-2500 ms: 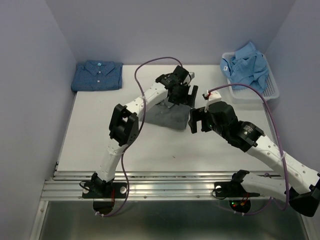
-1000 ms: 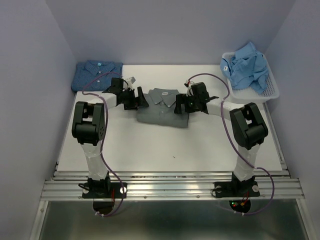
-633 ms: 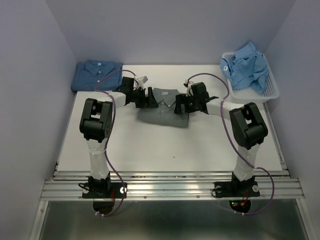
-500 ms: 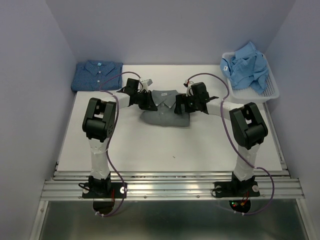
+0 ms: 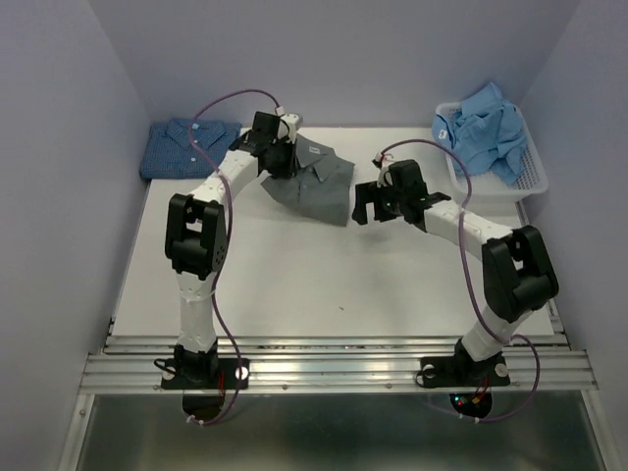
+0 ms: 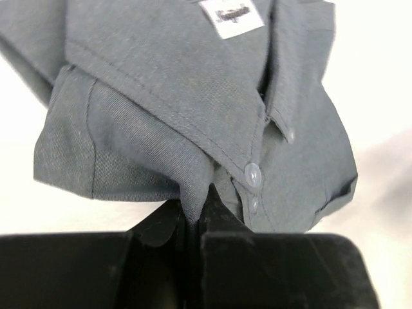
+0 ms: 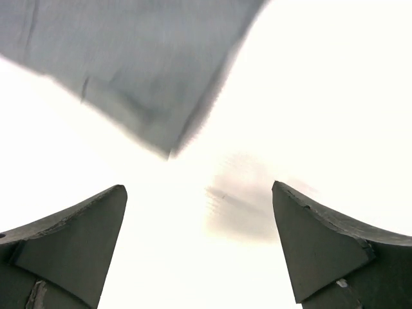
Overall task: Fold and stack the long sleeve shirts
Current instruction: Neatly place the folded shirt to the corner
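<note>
Mid-grey collared button-up shirt point(image 5: 322, 184), folded, hangs skewed from the left gripper over the white table point(image 5: 294, 285), toward 12 o'clock from the table's middle. Its white neck label point(image 6: 232, 14) faces up in the left wrist view. The left gripper point(image 5: 279, 163) has its jaws closed tight on a pinch of grey cloth beside the buttons, at the shirt's 10 o'clock edge. The right gripper point(image 5: 368, 209) sits just off the shirt's 3 o'clock corner, jaws spread wide with nothing between them, bare table beneath. A folded dark blue shirt with fine pale dots point(image 5: 191, 148) rests in the table's 10 o'clock corner. A crumpled light blue shirt point(image 5: 483, 126) is heaped in a white plastic mesh basket point(image 5: 528, 175) at 2 o'clock.
</note>
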Robot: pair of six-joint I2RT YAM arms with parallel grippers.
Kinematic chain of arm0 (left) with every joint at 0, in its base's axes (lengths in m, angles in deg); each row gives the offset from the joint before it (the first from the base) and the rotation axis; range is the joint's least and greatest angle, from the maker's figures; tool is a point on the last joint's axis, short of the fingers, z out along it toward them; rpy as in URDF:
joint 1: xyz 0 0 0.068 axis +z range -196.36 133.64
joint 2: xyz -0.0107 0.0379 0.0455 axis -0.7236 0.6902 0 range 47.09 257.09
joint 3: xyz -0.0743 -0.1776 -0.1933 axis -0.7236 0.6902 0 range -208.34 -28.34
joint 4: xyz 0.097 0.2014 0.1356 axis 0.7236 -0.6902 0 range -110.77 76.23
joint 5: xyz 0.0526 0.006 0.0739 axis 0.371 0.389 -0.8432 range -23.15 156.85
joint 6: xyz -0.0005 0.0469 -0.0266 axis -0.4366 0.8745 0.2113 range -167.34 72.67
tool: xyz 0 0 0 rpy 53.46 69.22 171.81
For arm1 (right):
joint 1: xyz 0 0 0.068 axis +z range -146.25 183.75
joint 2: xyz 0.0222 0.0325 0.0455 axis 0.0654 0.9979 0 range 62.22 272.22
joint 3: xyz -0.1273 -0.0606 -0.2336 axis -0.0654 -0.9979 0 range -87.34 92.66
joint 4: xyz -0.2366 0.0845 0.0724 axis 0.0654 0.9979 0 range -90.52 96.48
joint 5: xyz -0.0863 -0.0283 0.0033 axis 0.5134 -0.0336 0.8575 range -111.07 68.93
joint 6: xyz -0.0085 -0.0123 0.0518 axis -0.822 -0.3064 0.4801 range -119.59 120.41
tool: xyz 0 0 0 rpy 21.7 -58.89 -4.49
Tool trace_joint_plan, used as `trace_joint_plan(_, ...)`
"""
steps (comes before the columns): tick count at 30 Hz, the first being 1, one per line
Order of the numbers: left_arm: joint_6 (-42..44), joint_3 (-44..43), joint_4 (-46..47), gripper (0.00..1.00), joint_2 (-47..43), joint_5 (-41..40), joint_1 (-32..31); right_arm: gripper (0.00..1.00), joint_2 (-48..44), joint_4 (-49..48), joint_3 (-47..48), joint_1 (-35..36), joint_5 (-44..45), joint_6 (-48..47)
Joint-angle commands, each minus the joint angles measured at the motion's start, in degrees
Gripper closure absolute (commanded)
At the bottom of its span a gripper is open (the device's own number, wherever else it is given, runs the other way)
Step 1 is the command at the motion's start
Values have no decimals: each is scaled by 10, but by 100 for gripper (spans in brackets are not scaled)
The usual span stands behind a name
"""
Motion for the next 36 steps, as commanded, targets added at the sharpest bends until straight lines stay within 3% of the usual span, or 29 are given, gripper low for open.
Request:
trace_joint_plan(1,117,-77,-60,100,-42,-120,25,0,-91,-14,1,-3,54,-17)
trace_joint_plan(7,253,-250,-128,100,-1,-179,62,0,-129,-13,0,-3,86,-23)
trace_joint_plan(12,360,-273,-129,100,9,-180,88,0,-133,-9,4,-3,86,-22)
trace_joint_plan(16,334,-330,-105,100,32,-169,127,0,-128,-5,8,-3,89,-21)
trace_joint_plan(20,312,-385,-126,100,58,-92,170,0,-114,9,20,-3,97,-24)
trace_joint_plan(28,277,-379,-101,100,84,-50,242,0,-101,13,25,-3,94,-26)
trace_joint_plan(36,220,-382,-24,100,149,-26,273,0,-67,46,52,-3,119,-41)
